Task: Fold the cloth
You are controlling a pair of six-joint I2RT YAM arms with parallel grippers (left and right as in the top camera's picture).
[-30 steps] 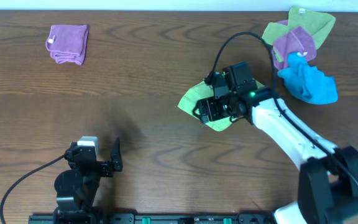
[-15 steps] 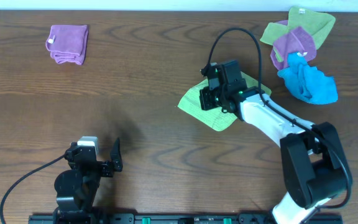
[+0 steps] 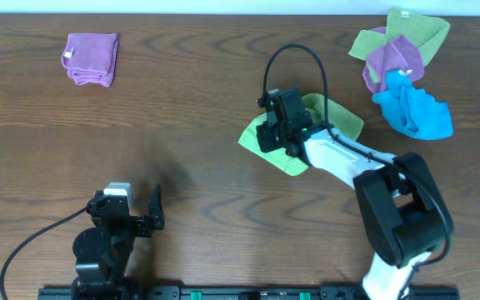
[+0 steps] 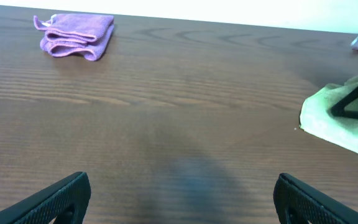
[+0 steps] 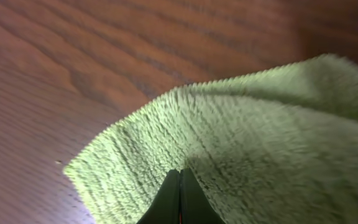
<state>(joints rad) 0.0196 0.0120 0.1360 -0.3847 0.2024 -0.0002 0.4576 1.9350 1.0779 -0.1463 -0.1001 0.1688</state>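
No brand name or printed writing can be read anywhere; the only label-like details are a small white tag on the folded purple cloth (image 3: 91, 58) and a tiny pale tag on the green cloth (image 3: 400, 25) of the bunched pile, both too small to read. The cloth (image 3: 300, 133), lime green with a nubby, looped microfibre pile and a stitched edge, lies on the dark wood-grain table (image 3: 182, 108) at about two o'clock from the table's middle in the overhead view; its outline is roughly a diamond, one pointed corner toward nine o'clock and its upper part rumpled under the arm. The right hand (image 3: 272, 133) sits on top of the cloth's nine o'clock half with its black fingers pressed together, and the right wrist view shows their tips meeting in a point right at the fuzzy surface, pinching the cloth, whose edge rises in a soft hump beyond them. The left hand (image 4: 179, 193) rests near the table's six o'clock edge, well apart from the cloth, its two black fingers spread wide over bare wood. The purple cloth is a neat, soft rectangle at ten o'clock. At the one o'clock corner a crumpled heap holds the green cloth, a purple one (image 3: 394, 58) and a bright blue cloth (image 3: 413, 112), touching and overlapping, just beside the lime cloth but not on it.
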